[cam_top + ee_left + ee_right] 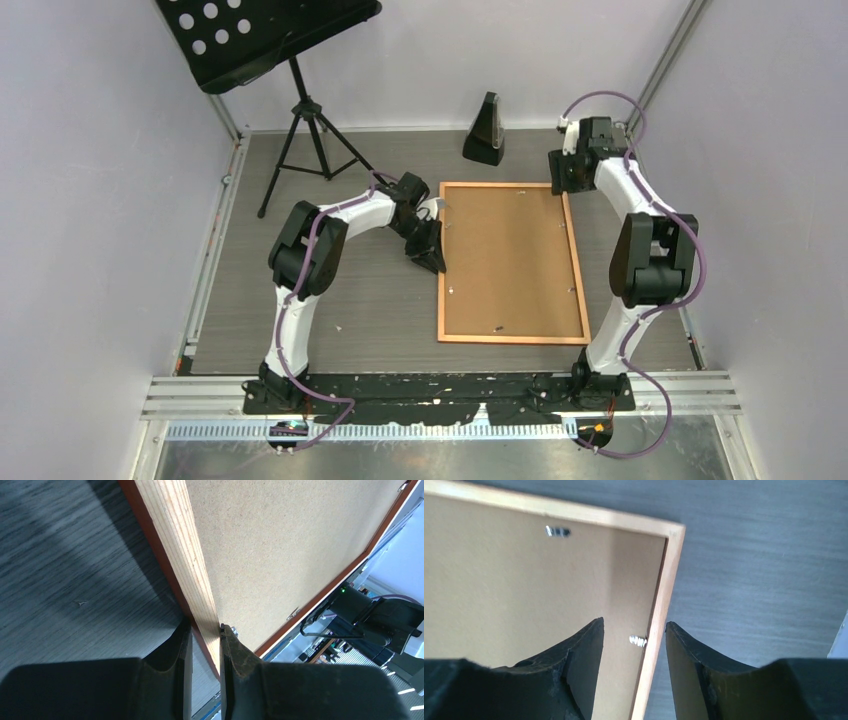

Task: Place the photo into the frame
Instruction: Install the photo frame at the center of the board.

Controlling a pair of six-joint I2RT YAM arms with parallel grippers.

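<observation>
Grips frame's (577, 262) left rail with left gripper (204, 627), jaws clenched. Lies back-up, flat on table (380, 330), board (505, 255) seated within. No sight of photo: probably under board, cannot tell. Straddles far right corner with right gripper (634, 628), jaws parted, holding nothing. Seemingly near done, with clips (557, 531) probably left to fasten.

Top edge cuts off music stand (265, 35) desk; frame (510, 339) front face hidden, turned downward.
</observation>
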